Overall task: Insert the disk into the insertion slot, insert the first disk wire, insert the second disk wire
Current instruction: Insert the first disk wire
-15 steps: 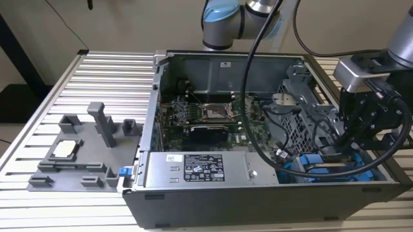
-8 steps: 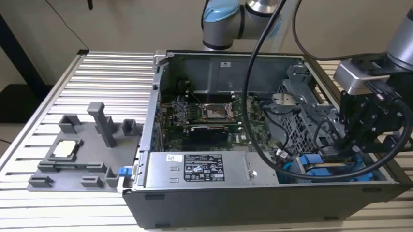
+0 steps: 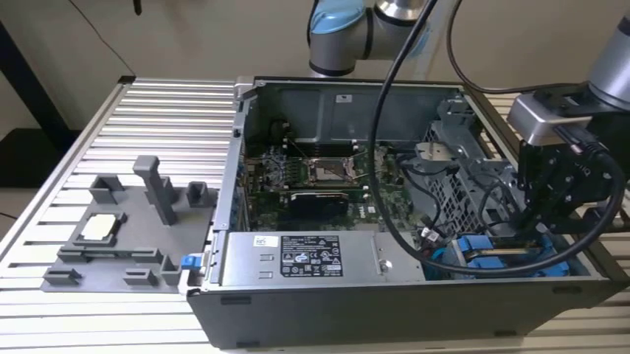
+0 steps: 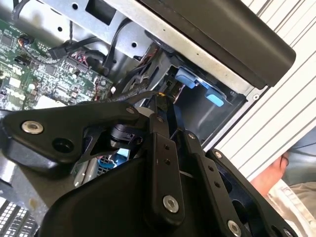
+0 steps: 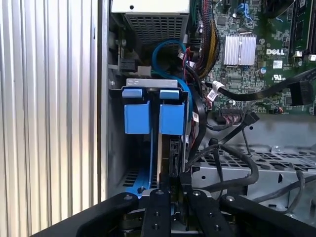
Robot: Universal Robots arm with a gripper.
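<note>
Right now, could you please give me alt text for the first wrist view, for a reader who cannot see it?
The black claw reaches into an open computer case, close to the disk's blue carrier tabs. Black cables loop beside it, the green motherboard lies beyond, and a ribbed metal table runs outside the case wall.

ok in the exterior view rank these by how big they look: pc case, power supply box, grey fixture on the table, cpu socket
1. pc case
2. grey fixture
3. power supply box, though it looks close to the fixture, so that pair is unsure
4. cpu socket, clearly smallest
</note>
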